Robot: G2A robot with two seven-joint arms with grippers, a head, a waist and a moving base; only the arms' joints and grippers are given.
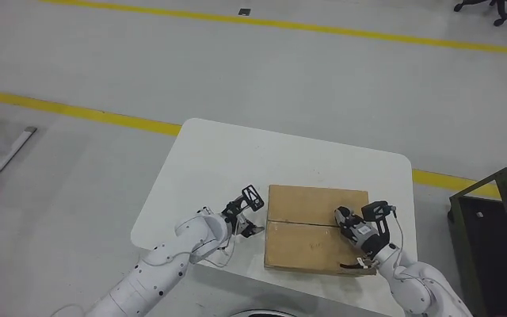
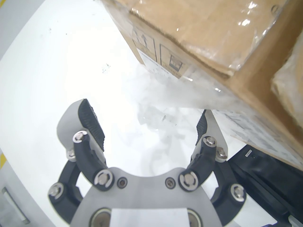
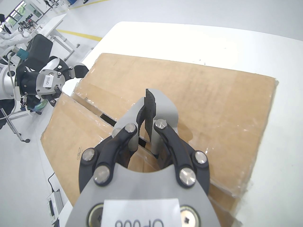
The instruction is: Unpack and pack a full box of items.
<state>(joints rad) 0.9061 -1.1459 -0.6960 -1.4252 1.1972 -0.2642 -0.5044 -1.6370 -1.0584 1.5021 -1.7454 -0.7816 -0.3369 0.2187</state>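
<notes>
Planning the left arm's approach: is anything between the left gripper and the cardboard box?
Nothing solid shows. The open left gripper faces the box across bare white table; only what looks like crumpled clear film lies at the box's foot.

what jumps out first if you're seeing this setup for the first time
A big brown cardboard box stands out first, its flaps closed, on the robot's side of the white table. The right gripper, fingers shut, sits over the seam between the flaps near the box's right end. The left gripper is open beside the box's left side, above the tabletop.
</notes>
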